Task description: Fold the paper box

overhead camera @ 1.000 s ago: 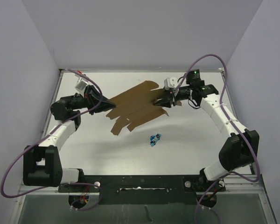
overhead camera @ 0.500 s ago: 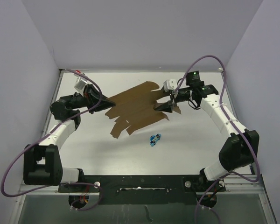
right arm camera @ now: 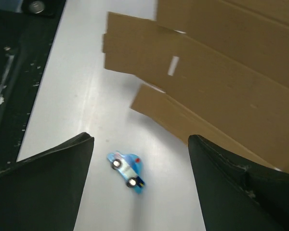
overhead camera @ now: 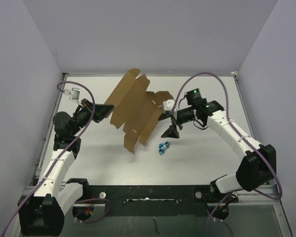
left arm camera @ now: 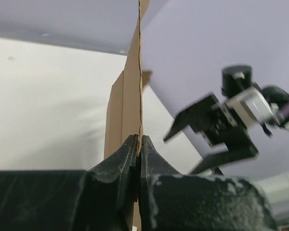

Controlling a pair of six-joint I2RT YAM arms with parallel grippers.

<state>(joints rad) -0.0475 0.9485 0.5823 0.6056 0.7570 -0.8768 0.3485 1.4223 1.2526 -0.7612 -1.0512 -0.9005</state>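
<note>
Item: the paper box (overhead camera: 135,111), a flat die-cut brown sheet. No panel is creased up that I can see. It is lifted off the table (overhead camera: 202,158) and tilted steeply, its upper edge toward the far wall and its lower corner hanging over the table just left of the small blue toy car (overhead camera: 163,147). Step in hand, as I judge it: the sheet is being presented in the air for a first fold, so I take the task to be near its beginning. Left gripper (overhead camera: 108,109): jaws pressed together on the left edge of the sheet. From the left wrist I see the cardboard (left arm camera: 130,110) edge-on, pinched between both fingers. Right gripper (overhead camera: 168,123): jaws standing wide apart, holding nothing, just beside the sheet's right edge. From the right wrist the slotted panels (right arm camera: 221,91) fill the upper right and the toy car (right arm camera: 126,171) lies between my fingers' outlines. Whether a finger brushes the cardboard I cannot tell. Next move calls for me to bring the right jaws onto a side flap and bend it along its score line while the left holds firm.
</note>
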